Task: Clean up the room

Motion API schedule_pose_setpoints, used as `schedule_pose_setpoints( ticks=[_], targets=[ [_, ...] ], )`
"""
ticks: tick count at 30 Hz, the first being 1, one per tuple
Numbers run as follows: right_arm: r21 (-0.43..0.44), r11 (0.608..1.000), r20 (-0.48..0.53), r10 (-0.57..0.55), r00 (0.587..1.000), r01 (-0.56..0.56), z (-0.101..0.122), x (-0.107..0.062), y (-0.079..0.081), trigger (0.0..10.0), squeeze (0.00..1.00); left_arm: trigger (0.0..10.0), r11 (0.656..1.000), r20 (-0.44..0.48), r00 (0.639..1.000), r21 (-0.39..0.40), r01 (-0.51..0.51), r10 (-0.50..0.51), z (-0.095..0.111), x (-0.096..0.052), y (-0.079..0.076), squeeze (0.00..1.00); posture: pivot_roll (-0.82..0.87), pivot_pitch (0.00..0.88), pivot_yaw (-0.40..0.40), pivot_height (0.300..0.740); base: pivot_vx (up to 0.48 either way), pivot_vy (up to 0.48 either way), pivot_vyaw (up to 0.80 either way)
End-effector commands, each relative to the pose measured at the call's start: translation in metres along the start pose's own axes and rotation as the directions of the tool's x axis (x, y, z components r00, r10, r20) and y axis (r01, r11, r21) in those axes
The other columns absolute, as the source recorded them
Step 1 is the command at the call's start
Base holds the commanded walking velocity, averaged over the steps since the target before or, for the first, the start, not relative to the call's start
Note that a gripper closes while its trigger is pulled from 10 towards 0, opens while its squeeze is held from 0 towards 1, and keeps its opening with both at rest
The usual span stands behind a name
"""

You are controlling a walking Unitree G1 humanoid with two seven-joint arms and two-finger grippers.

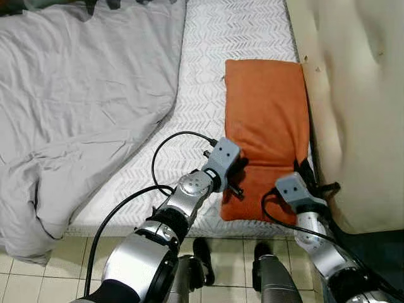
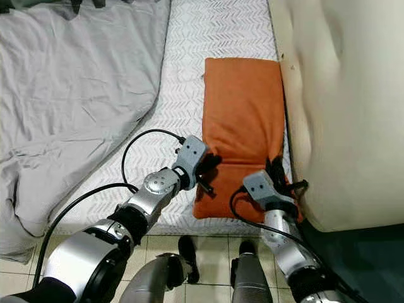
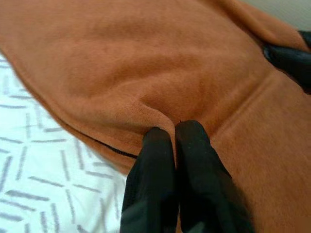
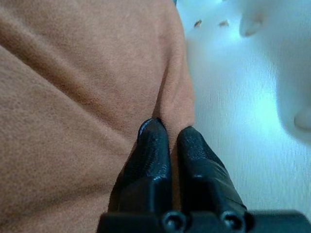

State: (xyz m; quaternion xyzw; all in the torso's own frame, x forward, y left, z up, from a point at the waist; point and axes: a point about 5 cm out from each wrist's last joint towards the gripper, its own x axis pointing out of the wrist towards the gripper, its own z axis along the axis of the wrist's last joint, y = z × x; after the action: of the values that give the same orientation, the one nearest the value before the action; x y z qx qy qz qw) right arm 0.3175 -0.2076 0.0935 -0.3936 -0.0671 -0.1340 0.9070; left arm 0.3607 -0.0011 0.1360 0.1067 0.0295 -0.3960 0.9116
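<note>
Left eye view: headboard (image 1: 360, 113) beside orange pillow (image 1: 265, 120).

Grey blanket (image 1: 76, 113) cut off leftward

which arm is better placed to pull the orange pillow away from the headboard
Left, probably. The left gripper is shut on a fold of the orange pillow at its open mattress-side edge. The right gripper also pinches it, but is wedged beside the cream headboard.

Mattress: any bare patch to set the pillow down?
Free: white mattress strip between grey blanket and orange pillow, widest toward its near end. Crowded: the pillow's near end, pinched by left gripper and right gripper, tight against the cream headboard.
</note>
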Motion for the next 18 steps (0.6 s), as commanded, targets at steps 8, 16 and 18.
schedule_pose_setpoints(
  ticks=[8,16,18],
  targets=[
    [-0.005,0.989,-0.252,-0.145,0.957,0.149,-0.042,-0.018,-0.015,10.0,0.0,10.0,0.986,0.033,0.998,0.161,0.039,-0.045,0.016,0.009,-0.013,0.0,-0.26,0.529,0.192,0.74,0.0,0.0,0.0],
    [0.143,0.959,-0.364,-0.179,0.914,0.246,-0.04,-0.023,-0.002,10.0,0.0,10.0,0.846,0.179,0.983,0.53,-0.057,-0.046,0.045,0.012,-0.016,0.0,-0.26,0.519,0.195,0.74,0.0,0.0,0.0],
    [0.141,0.957,-0.351,-0.192,0.916,0.254,-0.035,-0.021,0.0,10.0,0.0,10.0,0.834,0.203,0.979,0.544,-0.089,-0.028,0.044,0.01,-0.015,0.0,-0.25,0.522,0.192,0.74,0.0,0.0,0.0]
  ],
)
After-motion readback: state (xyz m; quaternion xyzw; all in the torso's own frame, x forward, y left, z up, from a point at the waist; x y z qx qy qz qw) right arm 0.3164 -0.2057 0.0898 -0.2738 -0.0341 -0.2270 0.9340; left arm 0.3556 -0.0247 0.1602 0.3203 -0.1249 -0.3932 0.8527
